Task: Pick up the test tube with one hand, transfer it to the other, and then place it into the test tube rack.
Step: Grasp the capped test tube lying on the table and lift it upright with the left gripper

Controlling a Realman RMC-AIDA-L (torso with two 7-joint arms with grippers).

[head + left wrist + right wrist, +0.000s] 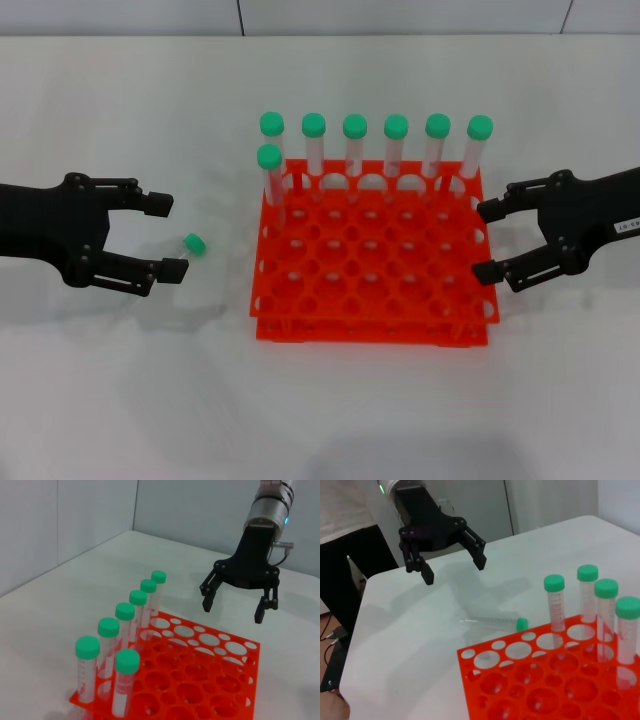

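Orange-red plastic fills the middle of my head view: the test tube rack (375, 262) sits square on the white table (320, 400), with six green-capped tubes (396, 150) standing in its far row and a seventh (270, 180) in the next row at the rack's left corner.

The test tube (194, 243) I am after lies on its side on the table to the left of the rack, apart from it. In the right wrist view I see it (495, 623) flat, its green cap pointing toward the rack and its clear tip away.

My left gripper (165, 236) hovers over the table just left of that tube, fingers spread wide, the cap lying just off the open fingertips, nothing between them. From the right wrist view the same gripper (452, 562) hangs above the surface, clear of the tube.

My right gripper (488, 240) sits at the rack's right edge, fingers also apart and holding nothing; the left wrist view shows it (234, 609) raised above the rack's far side.
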